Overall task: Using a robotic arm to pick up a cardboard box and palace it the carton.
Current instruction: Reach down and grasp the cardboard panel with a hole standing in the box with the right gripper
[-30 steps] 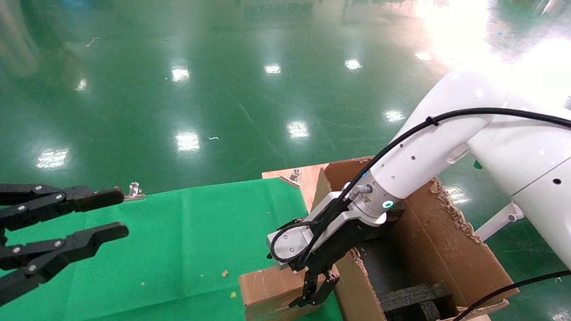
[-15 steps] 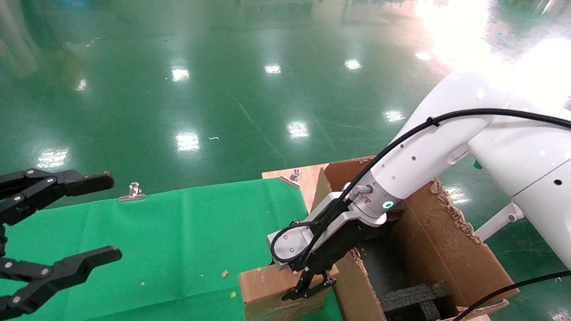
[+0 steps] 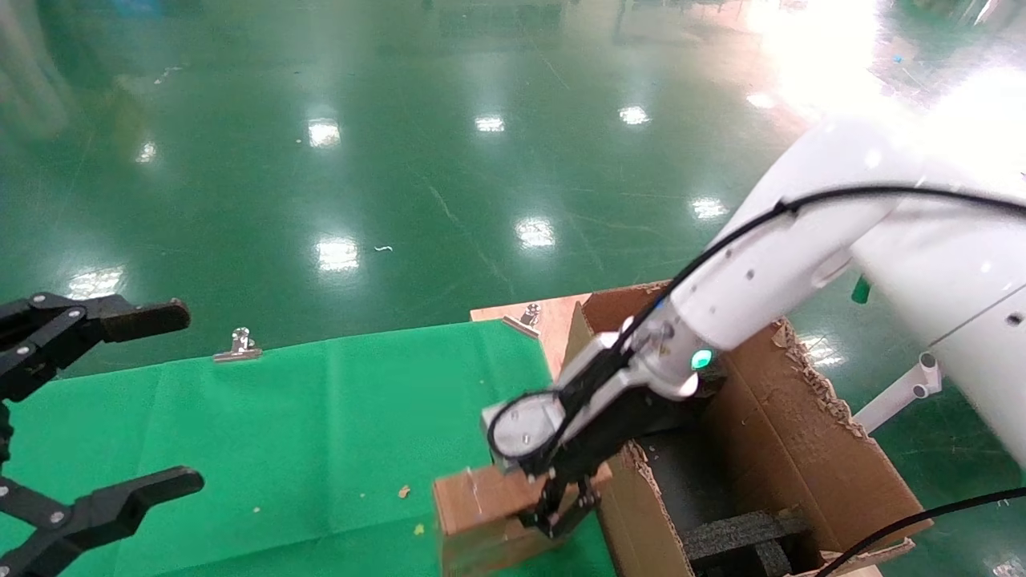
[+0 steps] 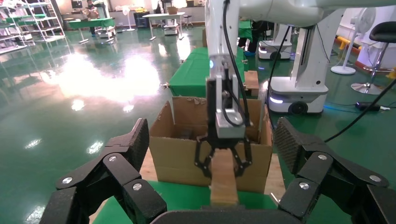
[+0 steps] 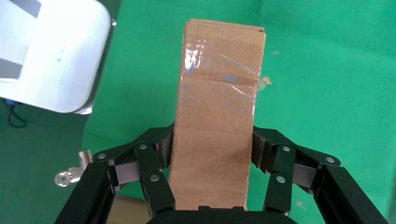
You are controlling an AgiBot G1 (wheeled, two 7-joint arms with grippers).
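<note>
The small brown cardboard box (image 3: pixel 479 513) is at the near edge of the green cloth, just left of the carton (image 3: pixel 769 433). My right gripper (image 3: pixel 561 513), on the white robotic arm (image 3: pixel 761 272), is shut on it. In the right wrist view the pads (image 5: pixel 166 144) press both long sides of the cardboard box (image 5: pixel 219 84), with the right gripper (image 5: pixel 214 147) around its near half. The left wrist view shows the cardboard box (image 4: pixel 223 182) held end-on in front of the carton (image 4: pixel 177 154). My left gripper (image 3: pixel 160 401) hangs wide open and empty at the far left.
Black foam inserts (image 3: pixel 745 533) lie inside the carton, whose flaps have ragged edges. Metal clips (image 3: pixel 239 343) (image 3: pixel 529 312) pin the green cloth (image 3: pixel 321 433) to a wooden board (image 3: pixel 549 320). Glossy green floor lies beyond the table.
My right gripper has gone from spread over the cardboard box to shut on it, and the box has risen slightly. The left gripper opened wider.
</note>
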